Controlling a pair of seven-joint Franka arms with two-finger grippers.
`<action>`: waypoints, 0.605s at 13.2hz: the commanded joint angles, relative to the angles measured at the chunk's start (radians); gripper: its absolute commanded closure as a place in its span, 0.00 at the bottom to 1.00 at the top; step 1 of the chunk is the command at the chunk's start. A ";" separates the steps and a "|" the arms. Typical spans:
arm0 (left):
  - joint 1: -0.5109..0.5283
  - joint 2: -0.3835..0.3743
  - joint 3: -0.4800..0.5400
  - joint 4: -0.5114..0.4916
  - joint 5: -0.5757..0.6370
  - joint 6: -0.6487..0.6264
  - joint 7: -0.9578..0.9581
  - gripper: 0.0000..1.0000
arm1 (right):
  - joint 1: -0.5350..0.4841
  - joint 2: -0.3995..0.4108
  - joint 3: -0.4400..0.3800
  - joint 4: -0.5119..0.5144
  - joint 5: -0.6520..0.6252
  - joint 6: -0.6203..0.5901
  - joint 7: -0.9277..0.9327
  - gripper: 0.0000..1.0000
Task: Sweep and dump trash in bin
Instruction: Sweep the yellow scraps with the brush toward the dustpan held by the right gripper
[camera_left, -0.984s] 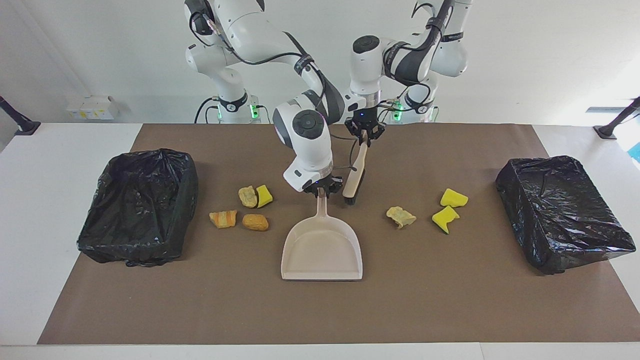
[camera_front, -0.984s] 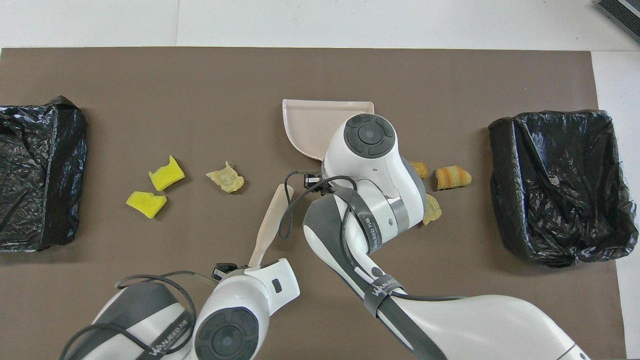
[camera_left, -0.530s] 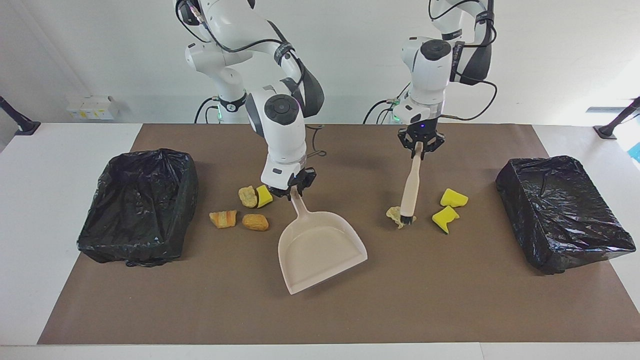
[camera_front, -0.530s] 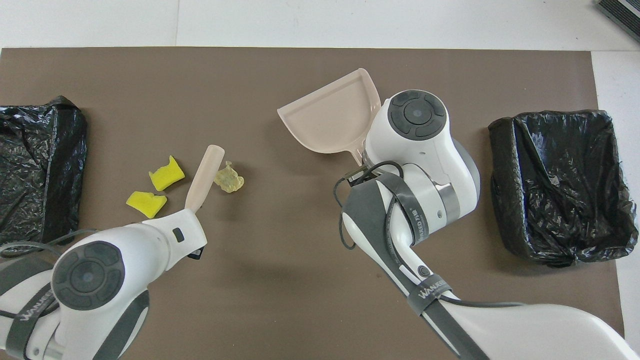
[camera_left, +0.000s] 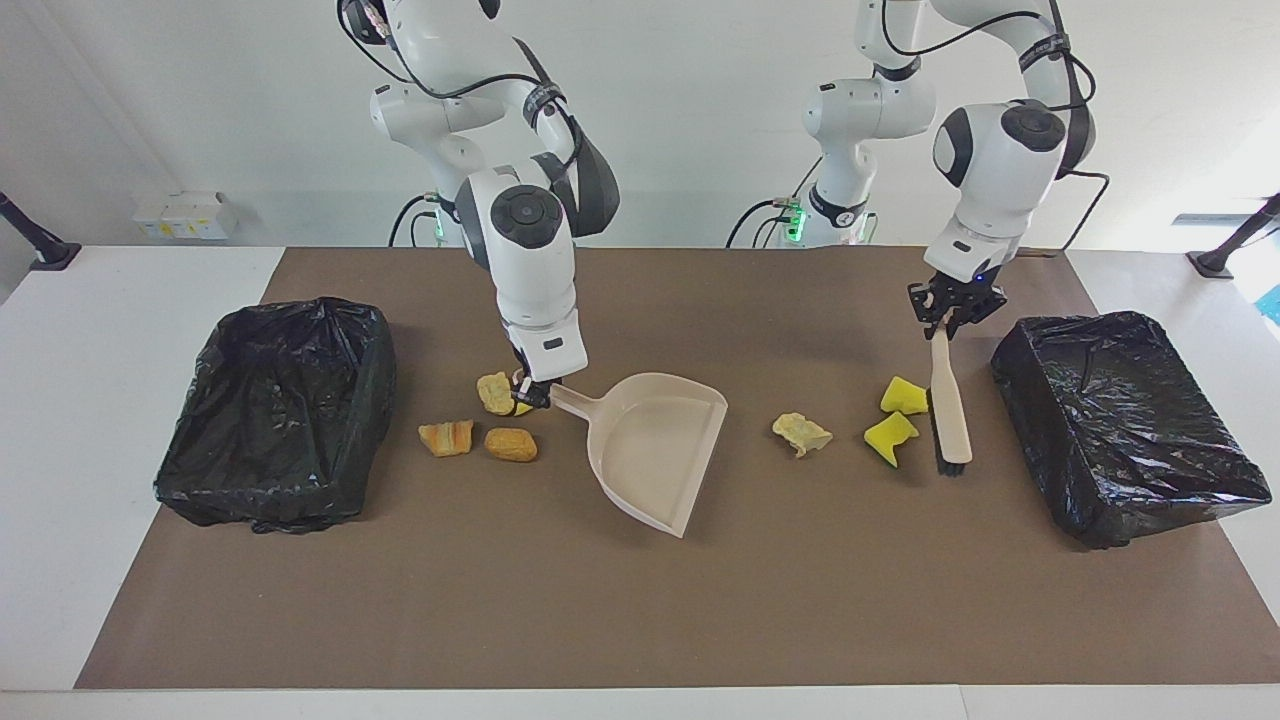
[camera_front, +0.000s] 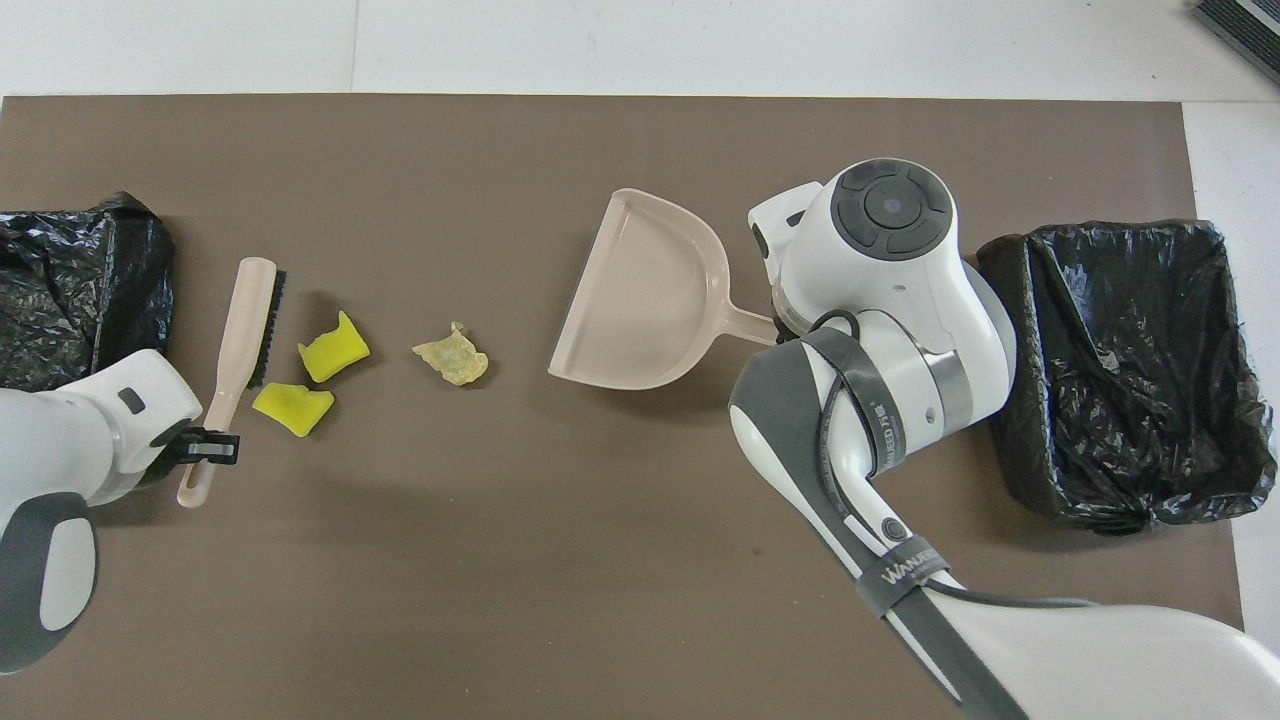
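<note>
Facing view: the right gripper has its jaws clamped on the dustpan handle, beside four trash scraps near the right arm's bin. The left gripper has its jaws clamped on the brush, just beside two yellow sponge chunks.

Overhead view: a pale scrap lies on the counter between dustpan and brush; the left arm's bin sits beside the brush.

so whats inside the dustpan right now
Nothing shows inside the dustpan: its tray is bare in both views, and all visible trash lies on the mat.
</note>
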 joint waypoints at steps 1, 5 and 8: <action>0.043 0.025 -0.014 -0.032 -0.033 0.051 0.006 1.00 | 0.017 -0.083 0.013 -0.127 -0.058 0.050 -0.104 1.00; 0.042 0.078 -0.017 -0.068 -0.036 0.134 -0.008 1.00 | 0.053 -0.121 0.008 -0.205 -0.069 0.087 -0.054 1.00; -0.026 0.085 -0.017 -0.092 -0.060 0.151 -0.051 1.00 | 0.058 -0.105 0.010 -0.222 -0.090 0.124 -0.031 1.00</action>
